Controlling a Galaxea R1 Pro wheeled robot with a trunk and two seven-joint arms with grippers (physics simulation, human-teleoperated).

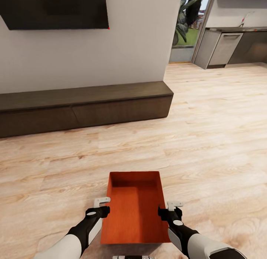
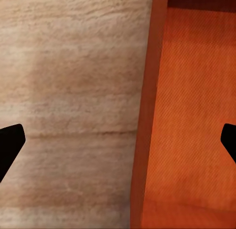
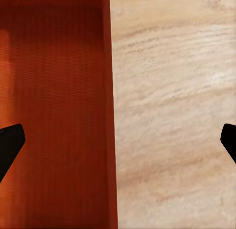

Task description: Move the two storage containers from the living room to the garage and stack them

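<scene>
One orange-red storage container (image 1: 135, 210) lies open-topped on the light wood plank floor (image 1: 207, 140) of the living room, just in front of me. My left gripper (image 1: 105, 209) straddles its left long wall and my right gripper (image 1: 166, 210) straddles its right long wall. In the left wrist view the container wall (image 2: 147, 115) runs between the widely spread dark fingertips (image 2: 10, 145) of the gripper (image 2: 118, 145). The right wrist view shows the same: the wall (image 3: 110, 115) sits between the spread fingertips (image 3: 10, 143) of that gripper (image 3: 118, 145). Both grippers are open, with clear gaps on each side of the walls.
A long dark low cabinet (image 1: 85, 107) runs along the white wall ahead, under a black wall screen (image 1: 55, 8). At the far right are a glass door with plants (image 1: 185, 29) and grey kitchen units (image 1: 230, 47). Wood floor stretches ahead and to the right.
</scene>
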